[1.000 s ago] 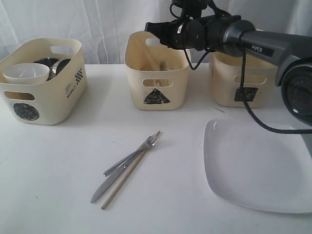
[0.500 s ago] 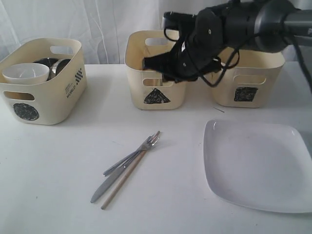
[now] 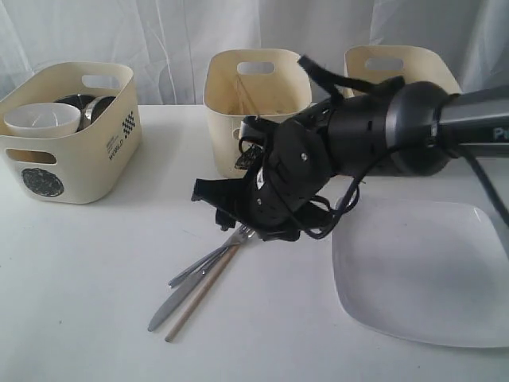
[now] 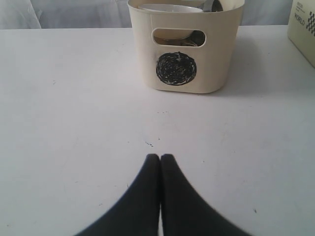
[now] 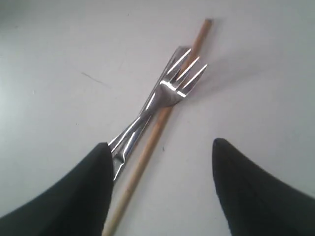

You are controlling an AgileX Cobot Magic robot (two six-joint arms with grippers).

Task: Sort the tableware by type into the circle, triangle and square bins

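The right arm (image 3: 374, 139) reaches in from three o'clock, bent low over the desk (image 3: 95, 263). The right fingers (image 5: 74, 196) spread wide above the fork (image 5: 172, 91) and chopstick (image 5: 147, 157). The left fingers (image 4: 142, 196) are pressed together.

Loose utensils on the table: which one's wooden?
The chopstick, a plain tan stick lying against the fork. The fork and the knife are shiny steel.

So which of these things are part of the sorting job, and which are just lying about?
Job: fork, knife, chopstick, plate; white bowl, steel vessels in the circle bin; middle bin; right bin.
Not the job: table, curtain.
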